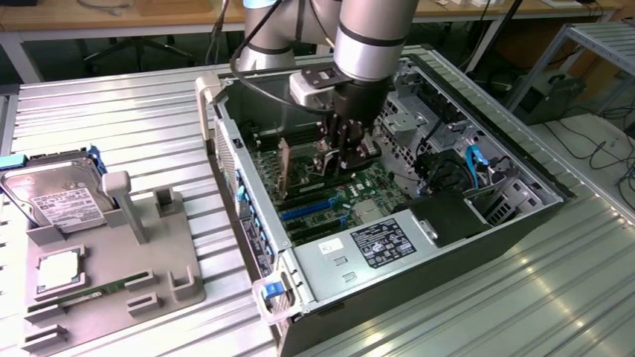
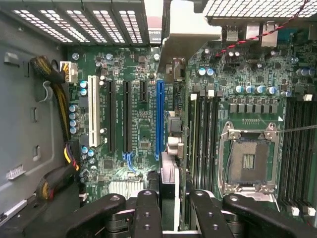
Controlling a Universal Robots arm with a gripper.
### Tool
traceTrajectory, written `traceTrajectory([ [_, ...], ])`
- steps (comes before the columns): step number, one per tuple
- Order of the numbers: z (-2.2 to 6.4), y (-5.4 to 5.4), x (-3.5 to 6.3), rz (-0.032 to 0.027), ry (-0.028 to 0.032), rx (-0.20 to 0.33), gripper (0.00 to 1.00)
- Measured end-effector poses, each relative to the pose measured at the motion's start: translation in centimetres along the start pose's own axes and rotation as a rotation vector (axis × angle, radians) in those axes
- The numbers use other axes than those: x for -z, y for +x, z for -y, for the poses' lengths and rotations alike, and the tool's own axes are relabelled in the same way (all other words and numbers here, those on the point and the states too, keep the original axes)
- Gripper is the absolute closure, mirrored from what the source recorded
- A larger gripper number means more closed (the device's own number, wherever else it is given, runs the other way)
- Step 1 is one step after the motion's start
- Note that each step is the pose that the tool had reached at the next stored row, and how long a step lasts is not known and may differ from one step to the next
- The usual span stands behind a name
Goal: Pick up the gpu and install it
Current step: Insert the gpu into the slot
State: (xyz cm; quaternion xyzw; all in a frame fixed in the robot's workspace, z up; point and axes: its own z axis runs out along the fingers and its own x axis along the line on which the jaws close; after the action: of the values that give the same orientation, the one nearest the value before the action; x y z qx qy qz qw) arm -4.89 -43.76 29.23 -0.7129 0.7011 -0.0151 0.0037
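the gripper (image 1: 343, 158) is nearly closed, pinching the gpu (image 1: 285, 169) edge-on, upright inside the open computer case (image 1: 516, 195) over the motherboard (image 2: 141, 124). looks light, stiff, fragile; edges seem safest.

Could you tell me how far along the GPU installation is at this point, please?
Done: the gpu is off the parts tray and inside the open computer case. In hand: the gripper holds the card on edge above the motherboard; in the wrist view its edge runs between the fingers, beside the blue slot. Left: the card does not look seated in a slot yet.
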Motion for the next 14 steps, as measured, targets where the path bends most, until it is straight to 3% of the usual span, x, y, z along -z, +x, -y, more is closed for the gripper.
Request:
traceTrajectory([
  [3,-0.50,-0.01,-0.21,0.0014,0.0000,0.000,0.72],
  [8,-0.58,0.09,-0.33,0.0251,0.0004,-0.001,0.72],
  [14,-0.65,0.56,-0.54,0.0259,0.0004,-0.001,0.72],
])
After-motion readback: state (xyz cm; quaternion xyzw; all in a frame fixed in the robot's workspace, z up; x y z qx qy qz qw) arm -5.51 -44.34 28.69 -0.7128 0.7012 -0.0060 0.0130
